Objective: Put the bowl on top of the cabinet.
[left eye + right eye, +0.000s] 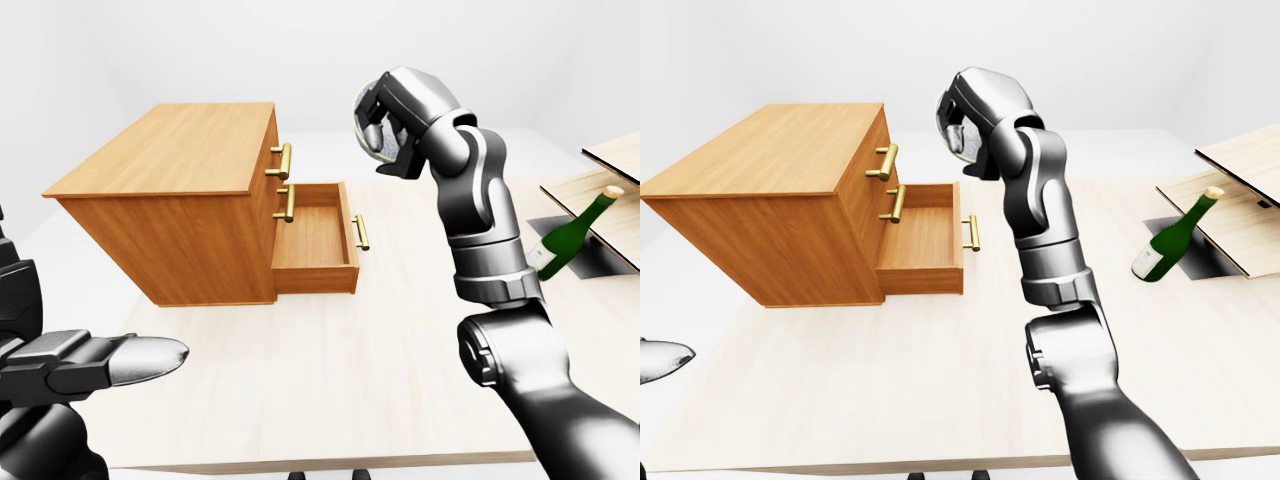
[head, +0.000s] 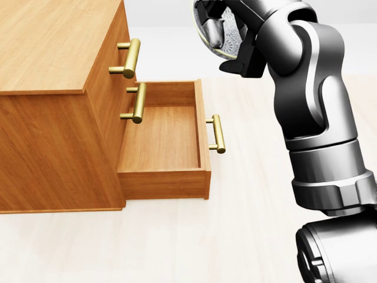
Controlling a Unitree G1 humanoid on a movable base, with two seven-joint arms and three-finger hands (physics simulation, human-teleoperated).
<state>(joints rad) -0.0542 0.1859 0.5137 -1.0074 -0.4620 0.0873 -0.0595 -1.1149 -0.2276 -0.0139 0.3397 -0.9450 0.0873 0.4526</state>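
The right hand (image 1: 392, 110) has its fingers (image 2: 213, 30) curled round the bowl (image 2: 235, 36), held high, right of the cabinet (image 1: 170, 150); grasp done, placing on top not yet; left hand (image 1: 110, 360) lies open, empty.

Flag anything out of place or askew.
The bottle at the right-eye view's right leans tilted, not upright, beside wooden boards. The cabinet's bottom drawer stands pulled out, empty. Nothing looks spilled or damaged.

A pale wooden table (image 1: 330, 390) stands before plain white walls (image 1: 200, 40) in even light.
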